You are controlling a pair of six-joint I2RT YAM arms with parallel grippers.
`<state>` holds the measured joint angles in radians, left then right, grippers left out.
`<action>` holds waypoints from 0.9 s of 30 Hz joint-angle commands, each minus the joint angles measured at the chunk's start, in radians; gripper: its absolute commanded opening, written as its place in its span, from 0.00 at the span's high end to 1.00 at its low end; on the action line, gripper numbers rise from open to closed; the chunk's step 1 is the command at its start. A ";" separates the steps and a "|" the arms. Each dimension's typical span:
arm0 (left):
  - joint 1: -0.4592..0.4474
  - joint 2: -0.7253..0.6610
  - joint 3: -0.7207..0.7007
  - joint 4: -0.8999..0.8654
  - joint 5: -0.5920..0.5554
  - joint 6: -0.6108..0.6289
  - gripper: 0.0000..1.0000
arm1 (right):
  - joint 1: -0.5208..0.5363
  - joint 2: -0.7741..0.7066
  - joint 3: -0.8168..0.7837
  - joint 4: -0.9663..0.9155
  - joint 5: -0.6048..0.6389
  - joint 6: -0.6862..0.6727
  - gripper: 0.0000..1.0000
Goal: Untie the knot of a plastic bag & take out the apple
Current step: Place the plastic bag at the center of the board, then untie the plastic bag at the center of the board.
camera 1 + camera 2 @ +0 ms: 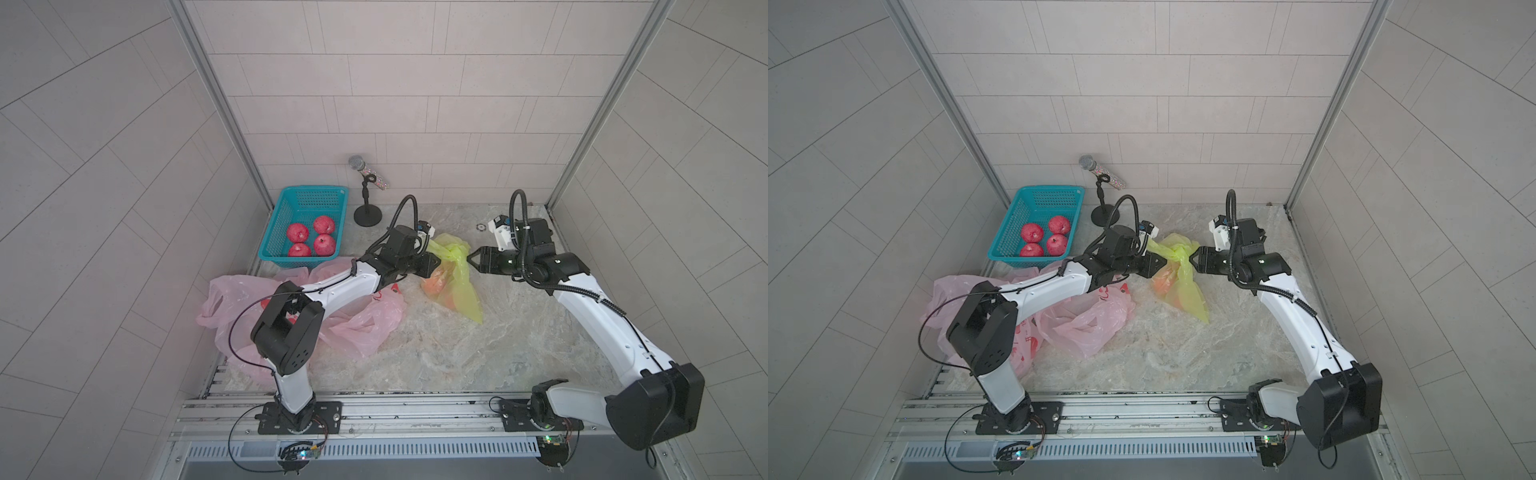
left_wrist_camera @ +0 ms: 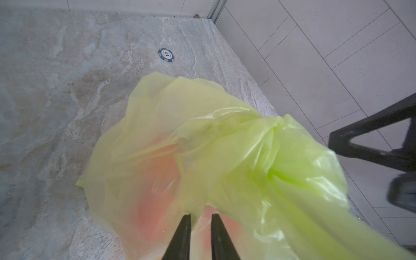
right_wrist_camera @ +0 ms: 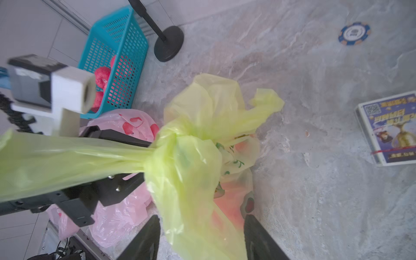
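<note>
The knotted bag (image 1: 465, 291) lies on the surface (image 1: 457, 357), an apple (image 1: 434, 286) inside it. Left of the bag lie empty bags (image 1: 365, 324). Behind and left stands a basket (image 1: 286, 212) holding four apples (image 1: 324, 244). Nearer the bag is a microphone stand (image 1: 368, 216), and to its right a chip (image 1: 482, 227).

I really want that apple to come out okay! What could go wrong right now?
The left fingers pinch the yellow bag's thin plastic; pulling hard might tighten the knot or tear the bag.
The right fingers stand open around loose plastic just short of the knot, so closing may miss the knot.
The apple sits inside, so lifting could drag it along.
</note>
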<state>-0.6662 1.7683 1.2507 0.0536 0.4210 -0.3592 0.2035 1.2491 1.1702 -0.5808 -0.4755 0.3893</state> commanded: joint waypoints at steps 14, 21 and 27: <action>0.000 -0.017 0.024 0.007 -0.012 0.029 0.98 | 0.079 0.092 0.004 -0.057 0.052 -0.104 1.00; 0.001 -0.011 0.055 -0.047 -0.037 0.106 0.31 | 0.079 0.071 -0.018 -0.064 0.005 -0.125 1.00; 0.001 0.018 0.105 -0.090 -0.018 0.243 0.32 | 0.079 0.056 -0.004 -0.085 -0.046 -0.156 1.00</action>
<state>-0.6655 1.7729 1.3052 -0.0116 0.3943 -0.2283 0.2821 1.3319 1.1561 -0.6373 -0.4824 0.2710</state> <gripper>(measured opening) 0.683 0.045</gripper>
